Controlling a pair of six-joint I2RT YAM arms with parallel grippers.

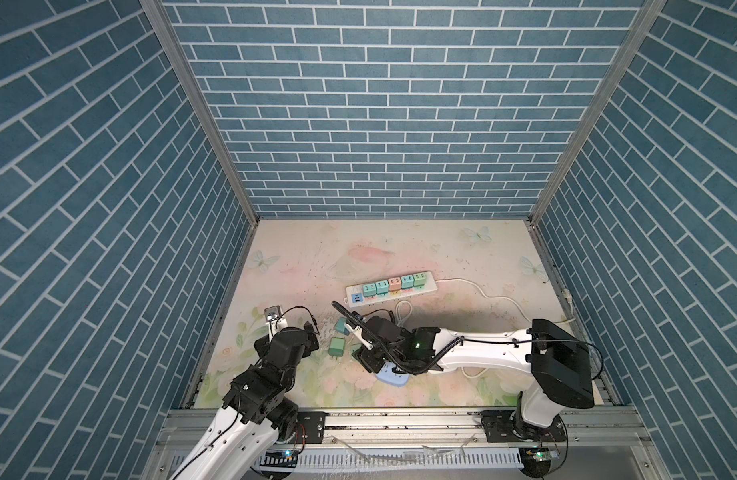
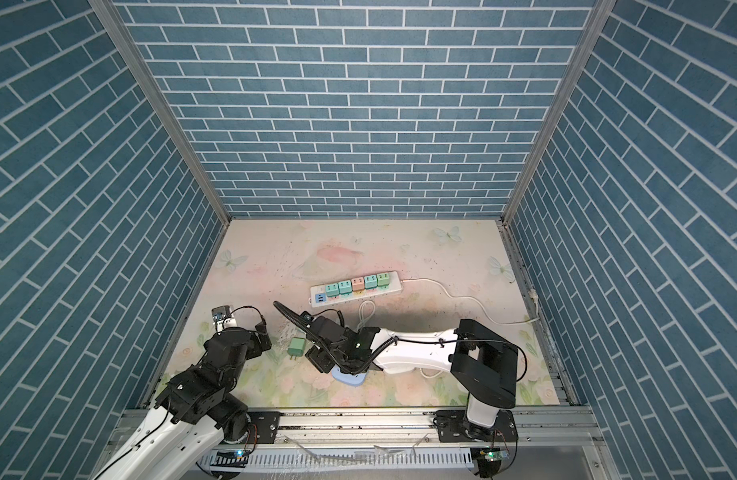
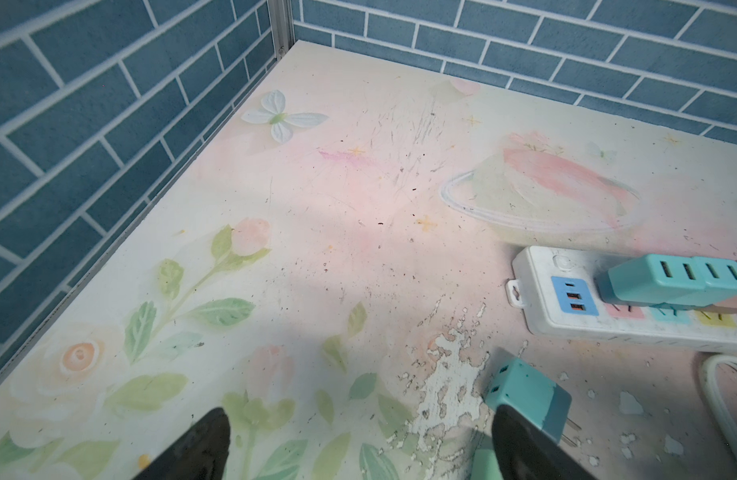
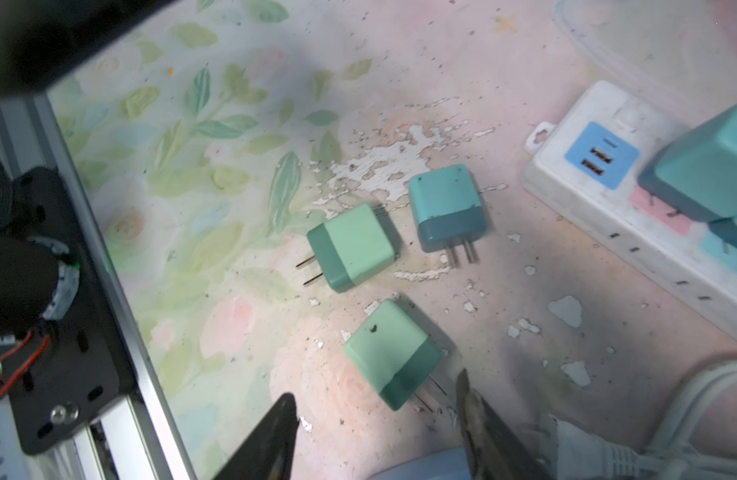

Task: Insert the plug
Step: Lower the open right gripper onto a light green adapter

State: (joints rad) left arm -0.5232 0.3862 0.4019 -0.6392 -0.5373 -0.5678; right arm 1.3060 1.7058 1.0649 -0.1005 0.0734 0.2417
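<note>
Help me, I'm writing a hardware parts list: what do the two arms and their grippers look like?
The left arm and right arm share white link shells and blocky black joints, with thin black wires. A ribbed black hose loops over the right wrist, beside a green light. The left gripper and right gripper have dark fingers tapering to points.

Loose plugs point(image 4: 350, 247) before power strip point(image 4: 599, 220)

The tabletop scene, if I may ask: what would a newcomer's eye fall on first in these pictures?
Probably the white strip mid-table, with five pastel plugs seated in a row along it. Next come the loose plugs nearer the robot: a teal plug, a green plug, and a second green plug lying at the open jaws of the right gripper.
</note>
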